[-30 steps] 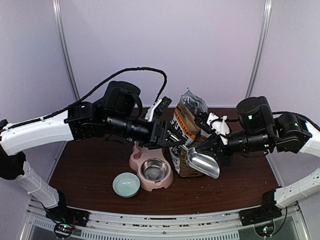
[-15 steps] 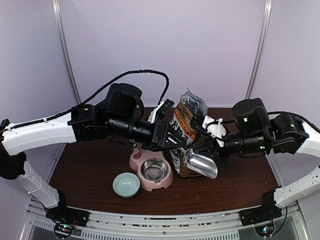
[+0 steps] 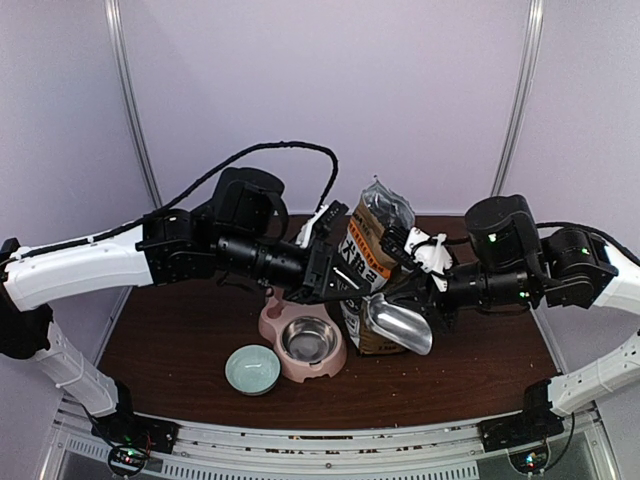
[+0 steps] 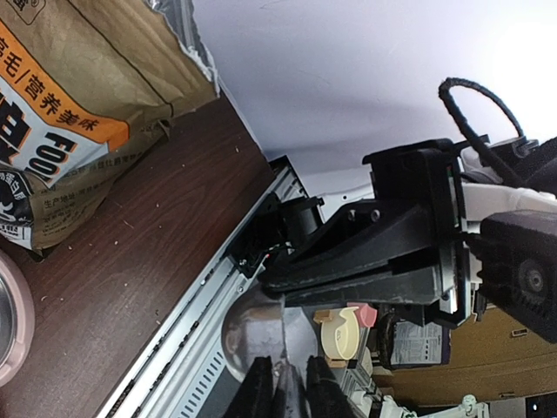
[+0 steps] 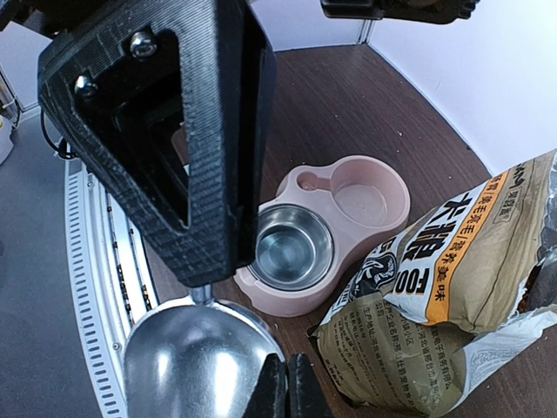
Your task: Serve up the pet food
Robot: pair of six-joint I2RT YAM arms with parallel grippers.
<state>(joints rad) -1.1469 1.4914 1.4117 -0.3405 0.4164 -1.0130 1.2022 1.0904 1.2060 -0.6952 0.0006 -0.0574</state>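
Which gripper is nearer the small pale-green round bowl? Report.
Left. The left gripper hovers near the pink double bowl beside the pale-green bowl; the right gripper, gripping a metal scoop, is farther right.

The left arm [image 3: 80,262] and right arm [image 3: 600,275] stretch inward, wrists facing each other. The left gripper [image 4: 287,396] shows fingers nearly together, contact unclear; the right gripper [image 5: 285,387] clamps a scoop [image 5: 200,361]

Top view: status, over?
Right gripper shut on empty scoop. Left gripper beside bag, above pink bowl, jaws unclear. Steel bowl empty, no kibble visible.
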